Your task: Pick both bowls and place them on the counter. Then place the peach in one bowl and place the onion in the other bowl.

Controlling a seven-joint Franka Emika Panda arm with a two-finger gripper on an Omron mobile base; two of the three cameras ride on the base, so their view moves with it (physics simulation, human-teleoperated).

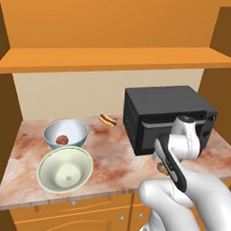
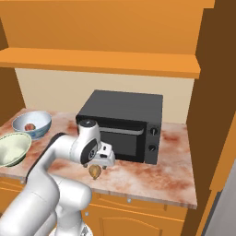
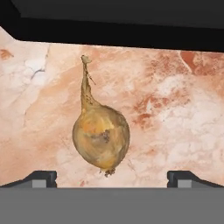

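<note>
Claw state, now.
Claw: open, holding nothing, above the onion.

Both bowls (image 1: 65, 152) sit left on the surface (image 1: 116, 160), peach (image 1: 62, 140) in the rear one; onion (image 2: 95, 172) lies before the microwave (image 2: 124, 124).

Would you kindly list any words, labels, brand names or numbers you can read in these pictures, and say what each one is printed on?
None: no readable text.
Microwave: no brand or numbers legible; its two knobs carry no readable markings.
Bowls, hot dog, onion and counter: no lettering.
</note>
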